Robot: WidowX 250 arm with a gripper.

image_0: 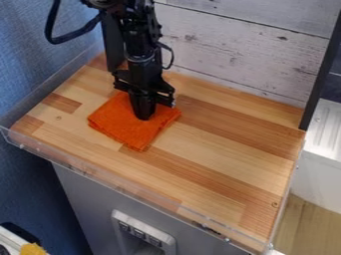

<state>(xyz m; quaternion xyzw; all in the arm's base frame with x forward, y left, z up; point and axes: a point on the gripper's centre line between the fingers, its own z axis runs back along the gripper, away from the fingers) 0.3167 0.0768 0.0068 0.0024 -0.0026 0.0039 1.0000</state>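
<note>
Tabletop of striped wood lies beneath the black arm. An orange cloth, apparently folded, rests flat toward the view's upper left. The claw points down at the cloth's middle; it is nearly closed. Gripping seems the step in hand; next calls for a secure pinch before lifting.

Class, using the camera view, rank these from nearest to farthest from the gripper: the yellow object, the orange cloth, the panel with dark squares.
1. Orange cloth: at the tip of the gripper.
2. Panel with dark squares: on the gray cabinet front.
3. Yellow object: at the view's lower left edge.
</note>
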